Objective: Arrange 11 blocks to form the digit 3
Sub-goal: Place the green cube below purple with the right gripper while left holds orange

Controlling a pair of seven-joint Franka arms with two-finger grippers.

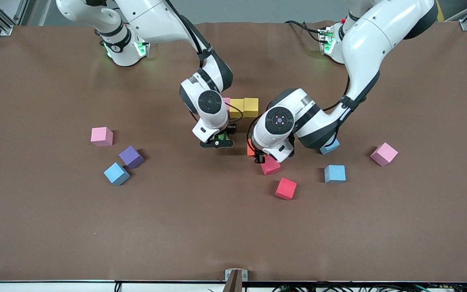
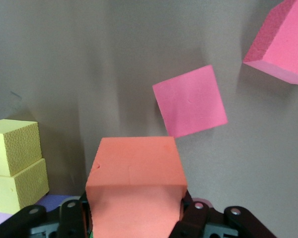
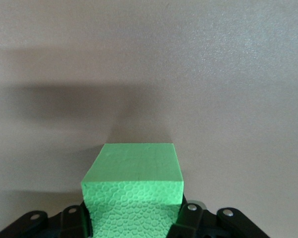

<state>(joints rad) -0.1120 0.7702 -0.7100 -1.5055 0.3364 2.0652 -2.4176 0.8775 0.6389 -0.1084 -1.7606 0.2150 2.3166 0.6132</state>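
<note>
The right gripper, just left of centre in the front view, is pinched on a green block; its wrist view shows the cube clamped between the two fingers above bare brown table. The left gripper, at centre of the front view, is clamped on an orange block, which shows only as a sliver at the edge of the wrist housing there, while its wrist view shows the cube filling the gap between the fingers. Just below the left gripper in the front view lies a red block, and a second red block sits a little lower and to the right. Above the two grippers, at upper centre, two yellow blocks stand touching side by side, with a pink edge showing against the right arm's wrist. Loose cubes lie in the left half of the front view: a pink block, a purple block and a light blue block. In the right half are another light blue block, a pink block, and a blue cube partly hidden under the left arm's forearm.
</note>
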